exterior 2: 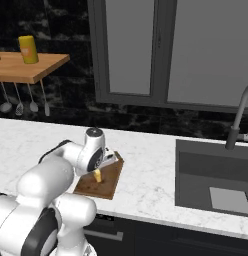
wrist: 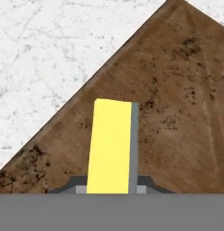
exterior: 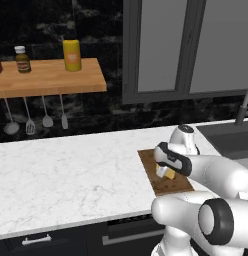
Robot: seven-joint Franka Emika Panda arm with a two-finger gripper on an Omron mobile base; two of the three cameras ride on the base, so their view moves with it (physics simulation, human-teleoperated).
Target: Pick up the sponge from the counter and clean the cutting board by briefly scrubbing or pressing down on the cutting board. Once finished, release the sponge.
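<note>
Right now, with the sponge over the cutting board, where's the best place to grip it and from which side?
Across its thin sides, from above: the sponge is a narrow slab, yellow with a grey layer, and the tool is already shut on it that way over the cutting board.

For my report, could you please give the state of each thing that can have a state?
hand: shut on the sponge, over the cutting board
sponge: held on edge between the fingers
cutting board: flat on the counter
sink faucet: no water seen
</note>
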